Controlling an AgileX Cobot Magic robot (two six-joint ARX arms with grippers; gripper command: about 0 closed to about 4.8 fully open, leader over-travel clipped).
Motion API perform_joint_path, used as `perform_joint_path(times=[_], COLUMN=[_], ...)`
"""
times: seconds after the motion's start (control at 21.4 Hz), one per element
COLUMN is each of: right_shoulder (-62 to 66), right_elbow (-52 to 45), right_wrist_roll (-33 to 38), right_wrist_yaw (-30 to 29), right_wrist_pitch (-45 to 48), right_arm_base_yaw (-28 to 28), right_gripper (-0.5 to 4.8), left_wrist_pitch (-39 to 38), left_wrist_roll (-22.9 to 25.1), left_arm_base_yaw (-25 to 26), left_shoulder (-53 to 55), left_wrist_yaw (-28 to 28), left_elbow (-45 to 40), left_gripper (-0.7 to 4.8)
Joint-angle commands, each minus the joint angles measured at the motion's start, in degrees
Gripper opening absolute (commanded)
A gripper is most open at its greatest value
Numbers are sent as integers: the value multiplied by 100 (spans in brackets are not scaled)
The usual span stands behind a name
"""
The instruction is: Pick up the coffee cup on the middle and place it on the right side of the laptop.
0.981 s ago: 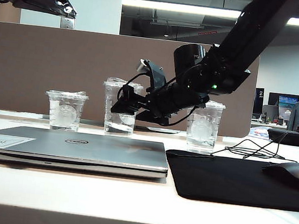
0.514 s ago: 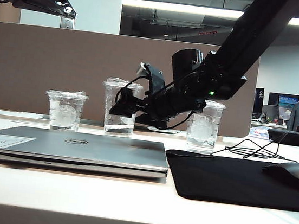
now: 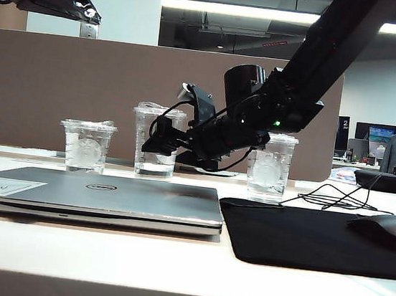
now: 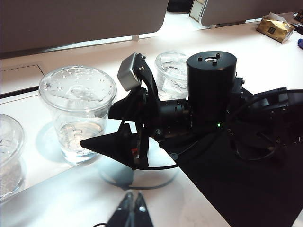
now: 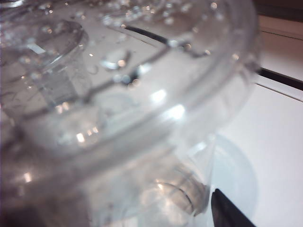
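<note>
The coffee cup (image 3: 157, 141), tall, clear and lidded with a little liquid, stands in the middle of the row behind the closed silver laptop (image 3: 106, 193). My right gripper (image 3: 154, 140) reaches in from the right at the cup's mid-height and is open, its dark fingers on either side of the cup. The right wrist view is filled by the cup (image 5: 118, 94), with one fingertip (image 5: 231, 215) just beside its wall. In the left wrist view the cup (image 4: 78, 111) sits by the right gripper (image 4: 97, 128). My left gripper (image 4: 133, 202) hangs shut and empty, apart from it.
A short clear cup (image 3: 86, 146) stands left of the coffee cup and a medium one (image 3: 271, 168) stands right of it, behind the right arm. A black mouse mat (image 3: 317, 240) with a mouse (image 3: 390, 229) and cables lies right of the laptop. A brown partition backs the table.
My right gripper has crept a little left and down, still around the coffee cup. The left arm has not moved.
</note>
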Motion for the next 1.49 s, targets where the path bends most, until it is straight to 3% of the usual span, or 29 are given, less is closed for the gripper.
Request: perform_joint_path(times=[0.05,1.49], right_shoulder=[-33,142], right_elbow=[31,33], right_wrist_roll=[15,35], right_wrist_yaw=[55,57], right_wrist_pitch=[153,848], right_arm_base_yaw=[15,52], right_gripper=[479,479], left_wrist_pitch=[42,42], left_wrist_roll=[-17,-17], left_arm_base_yaw=[2,2], left_shoulder=[-17,-17], left_wrist_yaw=[24,24], left_elbow=[15,15], left_gripper=[-5,-5])
